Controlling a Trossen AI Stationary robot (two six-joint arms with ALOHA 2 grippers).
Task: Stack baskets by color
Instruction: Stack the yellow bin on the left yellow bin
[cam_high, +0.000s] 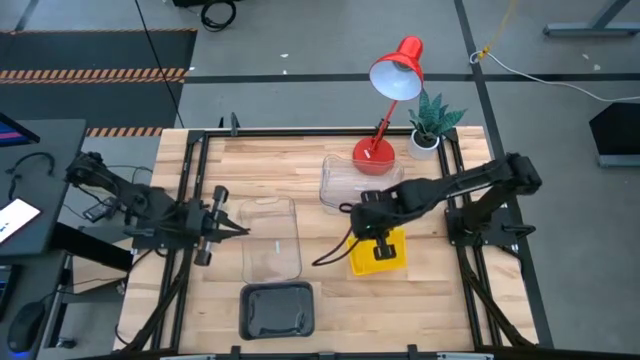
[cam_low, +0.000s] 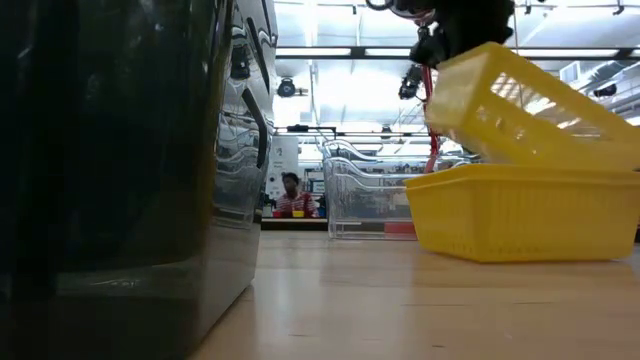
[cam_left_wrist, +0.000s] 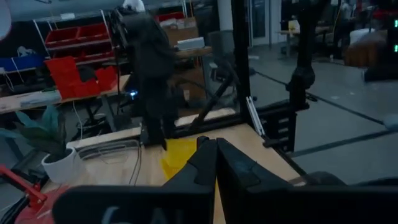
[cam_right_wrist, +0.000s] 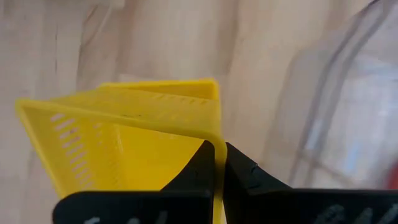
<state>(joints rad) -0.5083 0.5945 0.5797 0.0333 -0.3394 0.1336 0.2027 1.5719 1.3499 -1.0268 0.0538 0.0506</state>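
Overhead, the wooden table (cam_high: 200, 310) carries the right gripper (cam_high: 379, 243) just right of centre, its jaws pinching the rim of a yellow basket (cam_high: 388, 256) that hangs tilted over another yellow basket lying flat on the boards. At about nine o'clock from it, the left gripper (cam_high: 243, 230) hovers at the left edge of a clear basket (cam_high: 272, 238), jaws pressed together and holding nothing. A dark grey basket (cam_high: 277, 309) sits at about half past seven near the front edge. A second clear basket (cam_high: 350, 182) lies at twelve o'clock from the right gripper, touching the base of a red desk lamp (cam_high: 396, 70); a small potted plant (cam_high: 432, 122) stands just beside the lamp at three o'clock.

From table height, the dark grey basket (cam_low: 110, 180) fills the left side. The tilted yellow basket (cam_low: 530, 105) rests with one edge inside the lower yellow basket (cam_low: 520, 212). Clear baskets (cam_low: 365, 195) stand behind, and a person (cam_low: 291, 196) shows far off in the room.

Past the left wrist, the left gripper (cam_left_wrist: 216, 149) shows its jaws closed tight, with a yellow basket (cam_left_wrist: 180, 155) and the other arm (cam_left_wrist: 146, 56) beyond, the plant (cam_left_wrist: 46, 140) to one side.

Past the right wrist, the right gripper (cam_right_wrist: 219, 154) has its jaws clamped on the thin rim of the yellow basket (cam_right_wrist: 124, 137), with a clear basket (cam_right_wrist: 348, 112) beside it on the table.
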